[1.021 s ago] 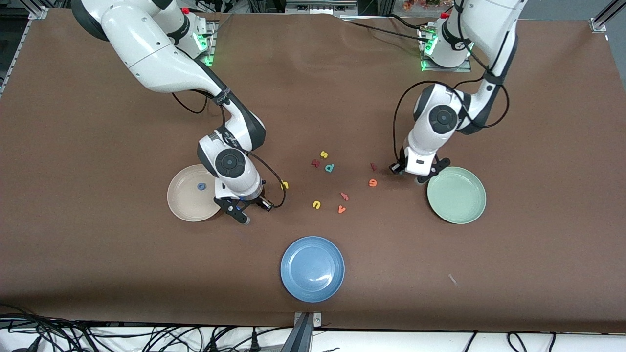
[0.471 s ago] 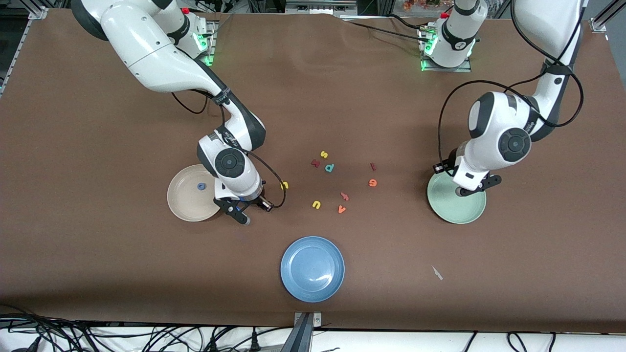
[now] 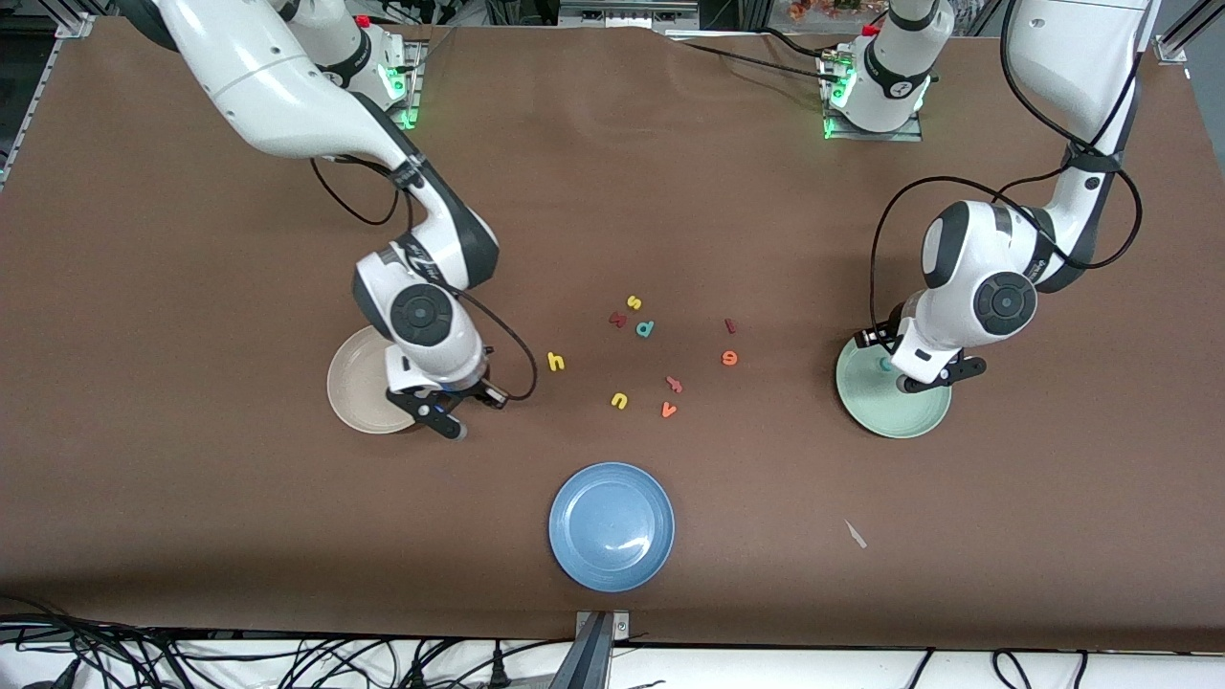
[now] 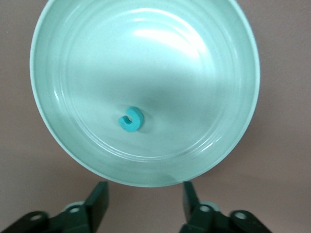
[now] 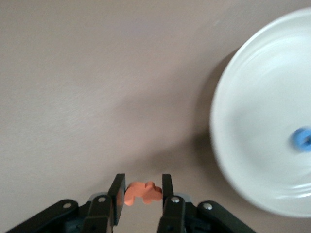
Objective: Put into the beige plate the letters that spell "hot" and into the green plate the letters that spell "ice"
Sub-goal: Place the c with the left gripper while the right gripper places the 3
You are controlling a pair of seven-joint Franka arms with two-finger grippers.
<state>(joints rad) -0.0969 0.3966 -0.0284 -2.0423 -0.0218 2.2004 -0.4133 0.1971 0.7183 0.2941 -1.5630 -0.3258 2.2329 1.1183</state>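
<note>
The counter (image 3: 670,191) wore a matt brown covering with a fine, cloth-like grain. The green plate (image 4: 73,58) and the blue plate (image 3: 574,545) looked like smooth plastic, glossy with glare. The teal "c" (image 4: 130,120) and orange "t" (image 5: 142,192) looked like dull foam.

We see the right gripper (image 3: 450,422) hang at the beige plate (image 3: 359,388)'s edge, and the left gripper (image 3: 919,380) over the green plate (image 3: 895,407), where a teal "c" (image 3: 885,365) lies. On the bench (image 3: 191,498), yellow "h" (image 3: 555,361) and orange "e" (image 3: 729,358) lie loose.
</note>
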